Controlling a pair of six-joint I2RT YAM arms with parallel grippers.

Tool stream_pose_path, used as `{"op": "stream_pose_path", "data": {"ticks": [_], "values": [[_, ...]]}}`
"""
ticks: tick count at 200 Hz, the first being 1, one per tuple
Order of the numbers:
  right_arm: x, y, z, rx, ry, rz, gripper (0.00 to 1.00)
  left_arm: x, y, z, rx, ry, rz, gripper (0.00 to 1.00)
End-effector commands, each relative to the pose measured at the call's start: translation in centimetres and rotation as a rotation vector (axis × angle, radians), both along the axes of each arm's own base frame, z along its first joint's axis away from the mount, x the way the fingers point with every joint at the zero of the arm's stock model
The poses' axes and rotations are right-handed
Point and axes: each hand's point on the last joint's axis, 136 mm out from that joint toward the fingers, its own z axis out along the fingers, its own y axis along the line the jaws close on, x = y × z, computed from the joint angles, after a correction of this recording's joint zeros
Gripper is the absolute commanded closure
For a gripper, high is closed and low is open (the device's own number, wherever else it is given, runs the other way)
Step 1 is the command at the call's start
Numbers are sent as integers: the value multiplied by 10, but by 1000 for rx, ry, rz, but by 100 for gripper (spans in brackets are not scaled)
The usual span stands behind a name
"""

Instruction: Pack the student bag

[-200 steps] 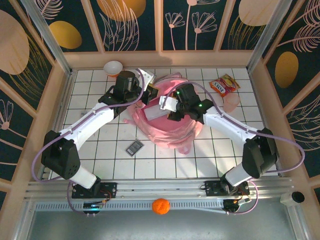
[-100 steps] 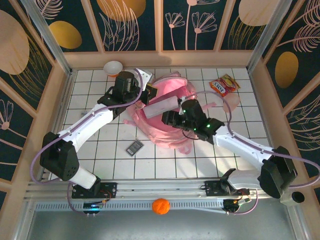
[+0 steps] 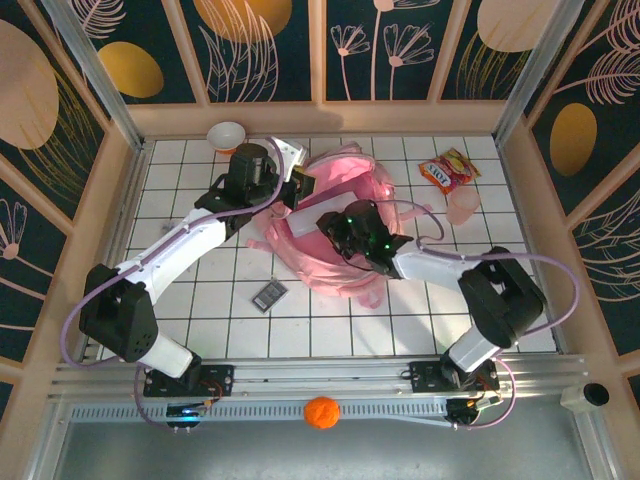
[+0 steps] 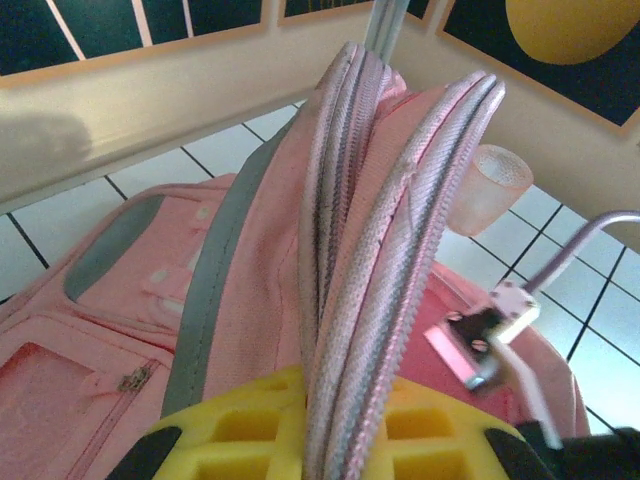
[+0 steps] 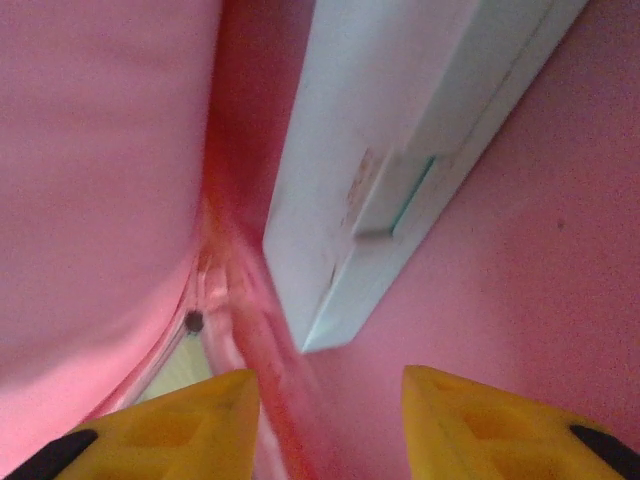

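The pink student bag (image 3: 345, 262) lies mid-table with its main opening held up. My left gripper (image 3: 295, 187) is shut on the bag's zipped rim (image 4: 400, 200), the fabric pinched between its yellow fingers (image 4: 250, 440). My right gripper (image 3: 334, 227) reaches into the opening, open and holding nothing. Its yellow fingertips (image 5: 170, 425) frame the pink lining in the right wrist view. A flat pale box (image 5: 400, 150) rests inside the bag just ahead of them, and from above the box (image 3: 312, 217) lies slanted in the opening.
A red-and-yellow snack packet (image 3: 447, 171) and a translucent cup (image 3: 462, 206) sit at the back right; the cup (image 4: 495, 185) stands to the right of the bag. A small bowl (image 3: 226, 135) is at the back left. A dark calculator (image 3: 268, 294) lies front left. An orange ball (image 3: 321, 411) rests on the front rail.
My right gripper closed partway, and the open jaws moved deeper into the opening. The left gripper kept its hold.
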Motion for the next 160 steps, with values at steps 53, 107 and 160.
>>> {"op": "stream_pose_path", "data": {"ticks": [53, 107, 160], "values": [[71, 14, -1, 81, -58, -71, 67, -15, -10, 85, -190, -212, -97, 100], [85, 21, 24, 41, -123, -22, 65, -10, 3, 66, -148, -180, -7, 100], [9, -13, 48, -160, -158, 89, 45, -7, 7, 52, -118, -154, 17, 100]]}}
